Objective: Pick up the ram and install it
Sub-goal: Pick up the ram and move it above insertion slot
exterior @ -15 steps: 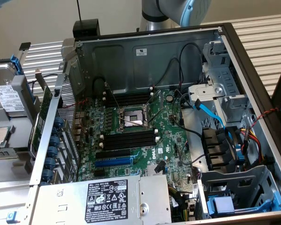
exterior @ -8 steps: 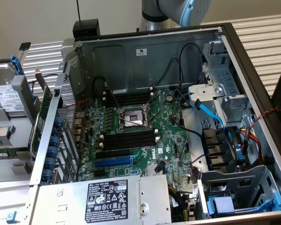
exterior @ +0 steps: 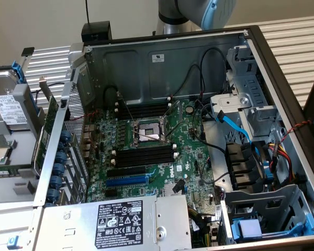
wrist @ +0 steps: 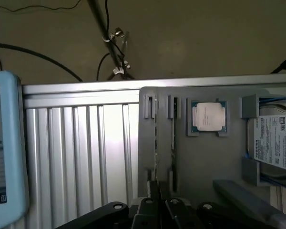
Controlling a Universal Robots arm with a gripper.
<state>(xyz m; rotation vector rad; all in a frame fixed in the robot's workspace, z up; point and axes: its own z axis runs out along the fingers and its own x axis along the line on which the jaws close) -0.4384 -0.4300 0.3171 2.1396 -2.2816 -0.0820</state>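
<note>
Ram [wrist: 173,143]: on edge in a groove of the grey holder [wrist: 205,162]; a second stick [wrist: 155,143] stands in the groove just beside it.
Gripper [wrist: 163,202]: fingers pinched almost together, nothing visibly in them. The tips are near one end of the two grooves, and I can't tell if they touch either stick.
Risk, pick: with fingers this close, I judge they'd land on the ram's top edge rather than straddle it. The second stick leaves little room for a finger between.
Risk, neighbours: CPU [wrist: 209,117] sits near the grooves, drive [wrist: 276,143] further along — a sideways drift could clip either.
Risk, install: slots [exterior: 146,155] lie close to the socket [exterior: 149,130], and a black cable [exterior: 220,68] hangs over the board's far side. A tilted ram could jam or snag.
Edges: groove walls and holder rim; case [exterior: 162,57] walls ring the board.
Room: bare table [wrist: 86,152] beside the holder, free air above — the case is open-topped.
</note>
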